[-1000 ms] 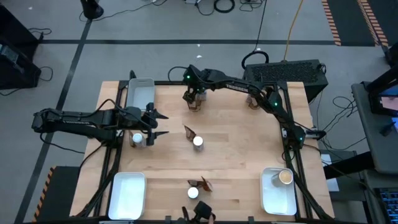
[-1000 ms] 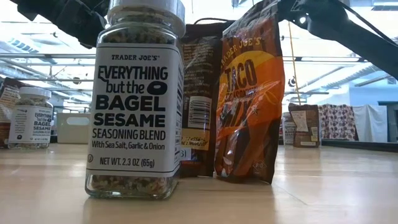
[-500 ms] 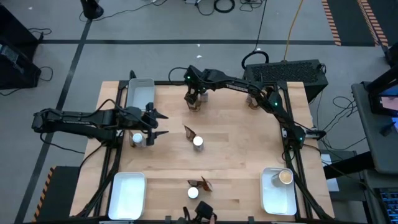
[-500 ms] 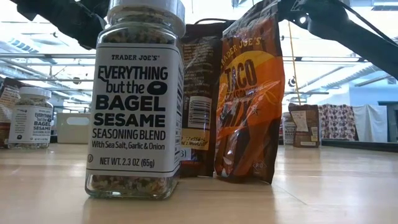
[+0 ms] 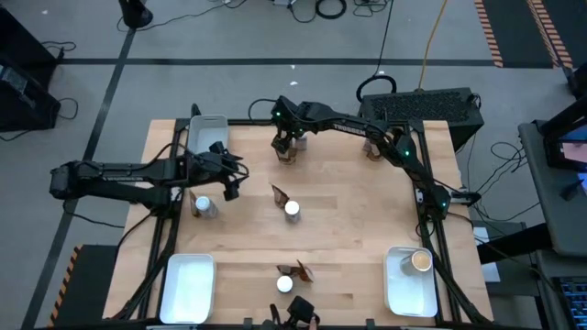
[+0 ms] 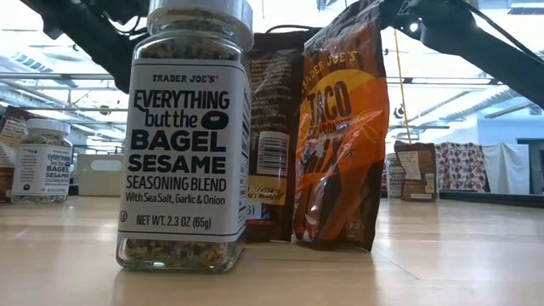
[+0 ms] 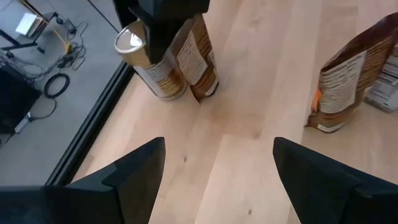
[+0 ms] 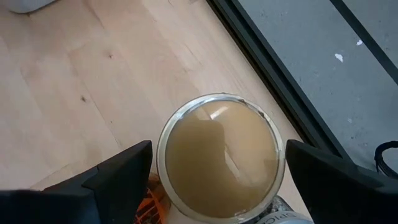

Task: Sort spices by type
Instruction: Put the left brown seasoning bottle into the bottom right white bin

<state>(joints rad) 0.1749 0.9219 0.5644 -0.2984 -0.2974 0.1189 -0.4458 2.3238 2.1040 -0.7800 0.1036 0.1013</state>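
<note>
My right gripper [image 8: 217, 146] is open near the table's far edge [image 5: 287, 142]. It points down over a tan-lidded jar [image 8: 219, 155], with one finger on each side of the lid. A dark sachet [image 7: 196, 62] stands against that jar [image 7: 149, 59]. My left gripper [image 5: 231, 179] is open above bare wood [image 7: 217, 142], just right of a white-lidded jar [image 5: 204, 207] with a sachet beside it. At the table's middle stand a sachet [image 5: 280, 194] and a white-lidded jar [image 5: 293, 209].
White trays sit at the far left [image 5: 206, 128], near left [image 5: 190, 286] and near right [image 5: 404, 291]; the near right one holds a tan-lidded jar [image 5: 420, 261]. More spices stand at the near edge [image 5: 292, 277] and the far right [image 5: 371, 147]. Bare wood lies right of centre.
My left gripper has swung a little toward the table's far edge and turned about its wrist, staying open. The white-lidded jar beside it has kept its place. My right gripper has held still over the tan-lidded jar.
</note>
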